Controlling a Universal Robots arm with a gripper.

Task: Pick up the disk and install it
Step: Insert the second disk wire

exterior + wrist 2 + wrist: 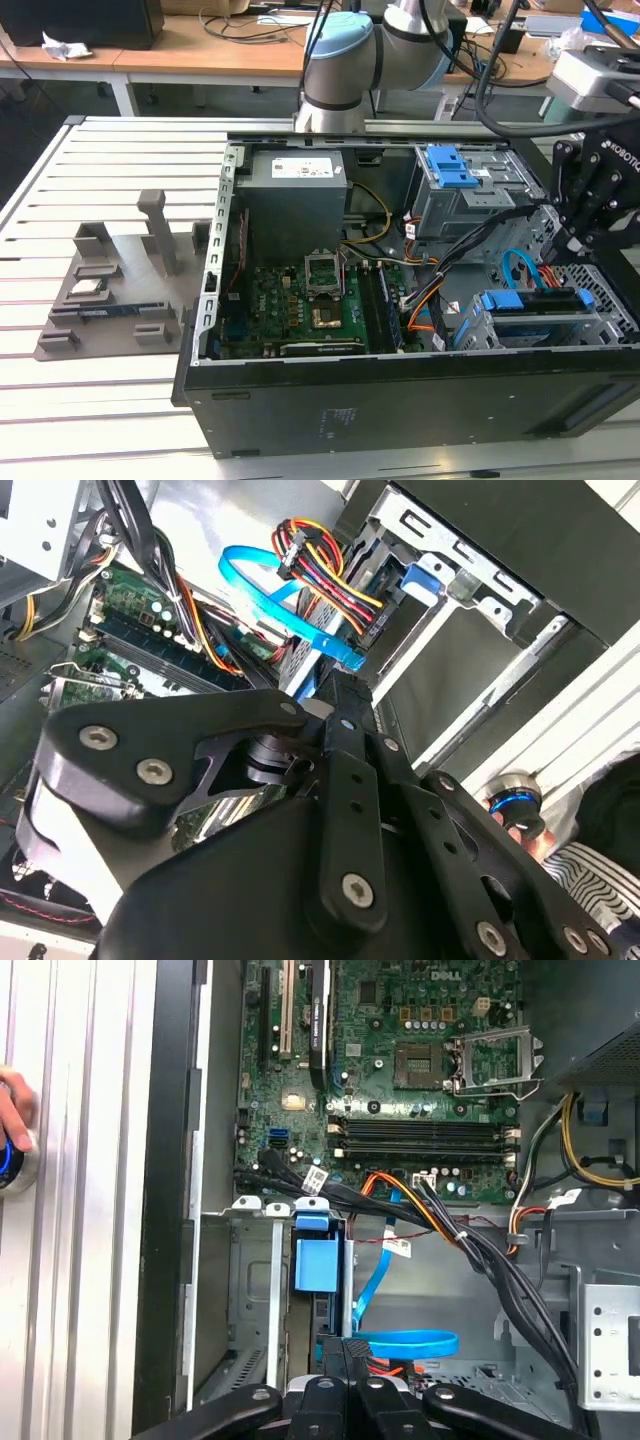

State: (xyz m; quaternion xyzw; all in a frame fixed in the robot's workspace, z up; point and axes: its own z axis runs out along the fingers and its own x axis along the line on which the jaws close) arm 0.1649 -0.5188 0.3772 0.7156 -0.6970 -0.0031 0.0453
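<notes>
Where it stands in grey cage (575, 328) | disk (530, 301) | blue frame edge up

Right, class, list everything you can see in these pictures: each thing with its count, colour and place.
open black metal computer case: one, black, on the table
white slatted table: one, white, under everything
green motherboard: one, green, inside the case
grey power supply box: one, grey, inside the case beside the motherboard
grey metal cage with blue latch: one, grey and blue, far corner of the case
flat blue cable: one, blue, looped near the gripper
grey parts fixture: one, grey, on the table at the exterior view's left
person's hand: one, at the table's edge
robot arm: one, grey and light blue, behind the case
black gripper: one, black, over the case
</notes>
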